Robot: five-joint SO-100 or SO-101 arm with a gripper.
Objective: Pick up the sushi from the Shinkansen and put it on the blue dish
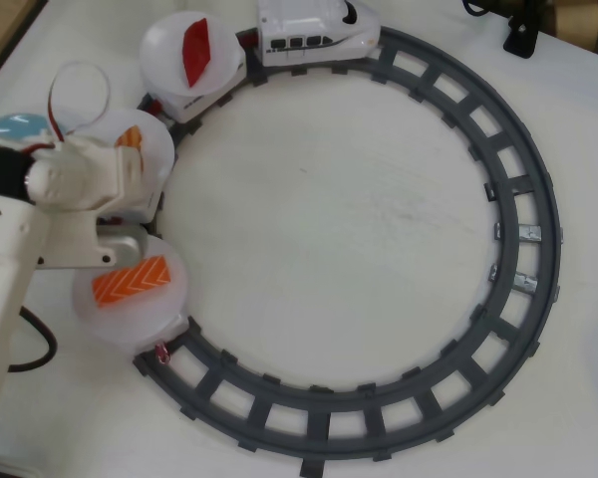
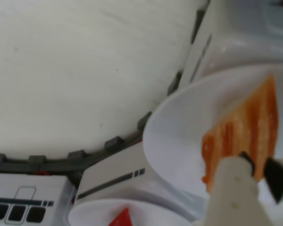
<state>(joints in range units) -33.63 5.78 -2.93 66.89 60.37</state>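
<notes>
The white Shinkansen (image 1: 309, 35) stands at the top of the grey track and pulls three cars topped with white plates. The sushi (image 1: 130, 282), bright orange with white chevrons, lies on the last plate (image 1: 130, 319), just below my arm (image 1: 80, 189). My gripper (image 2: 260, 170) hangs over the middle plate (image 2: 179, 141), its jaws a narrow gap apart at the near end of a paler orange straight-striped piece (image 2: 245, 122). The arm hides the fingertips in the overhead view. The blue dish (image 1: 10, 126) shows partly at the far left, behind the arm.
A dark red piece (image 1: 194, 50) lies on the first plate behind the train. The grey oval track (image 1: 518, 199) rings the white table. A black cable (image 1: 35, 354) runs beside my arm at the left. A dark stand (image 1: 523, 30) sits at the top right.
</notes>
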